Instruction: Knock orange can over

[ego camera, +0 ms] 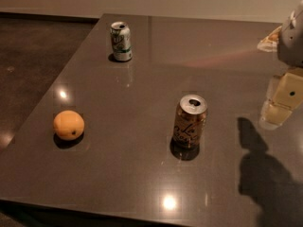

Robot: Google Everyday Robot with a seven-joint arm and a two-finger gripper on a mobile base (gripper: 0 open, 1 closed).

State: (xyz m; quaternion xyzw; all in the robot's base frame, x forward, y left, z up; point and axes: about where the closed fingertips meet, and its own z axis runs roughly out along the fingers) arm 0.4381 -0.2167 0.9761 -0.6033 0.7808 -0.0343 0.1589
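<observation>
The gripper point(278, 109) hung at the frame's right edge. Only bare tabletop point(232, 93) lay between it and the central orange can point(190, 122). The green-and-white can point(121, 41), upper left, and the orange fruit point(68, 125), left, stood well apart.

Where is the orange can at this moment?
The orange can stands upright right of centre on the table in the camera view, between the round fruit at left and the gripper near the right edge, touching neither.

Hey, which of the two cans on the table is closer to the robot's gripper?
The orange can, mid-table with an orange-brown body; the gripper hovers at the picture's right edge. The green-and-white can stands far back.
</observation>
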